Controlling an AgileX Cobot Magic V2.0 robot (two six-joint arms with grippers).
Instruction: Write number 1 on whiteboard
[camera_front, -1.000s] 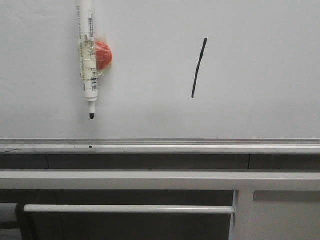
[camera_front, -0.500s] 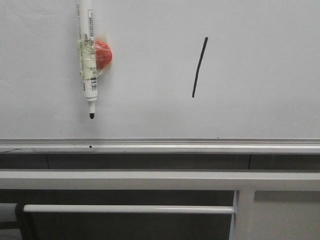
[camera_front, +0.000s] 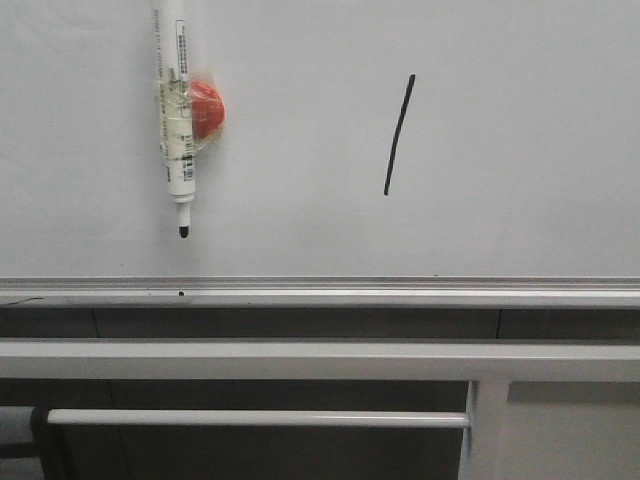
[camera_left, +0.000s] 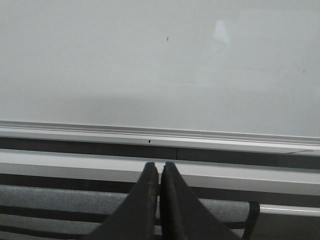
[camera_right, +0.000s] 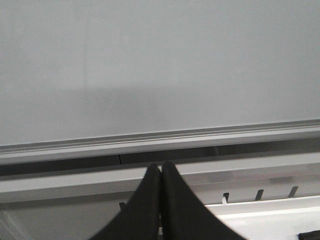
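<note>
The whiteboard (camera_front: 500, 150) fills the upper front view, with a silver lower frame and ledge. The number 1 (camera_front: 398, 135) is a thin black slanted stroke on it, right of centre. A white marker (camera_front: 175, 120) hangs tip down at the upper left, taped to a red round magnet (camera_front: 207, 108). No gripper shows in the front view. My left gripper (camera_left: 159, 167) is shut and empty, low in front of the ledge (camera_left: 150, 137). My right gripper (camera_right: 160, 167) is shut and empty, also below the board's ledge (camera_right: 150, 140).
White horizontal rails (camera_front: 300, 360) and a lower bar (camera_front: 250, 418) run under the ledge. A tiny black speck (camera_front: 181, 294) sits on the ledge. A grey padded bar (camera_left: 60, 202) shows beneath the left gripper.
</note>
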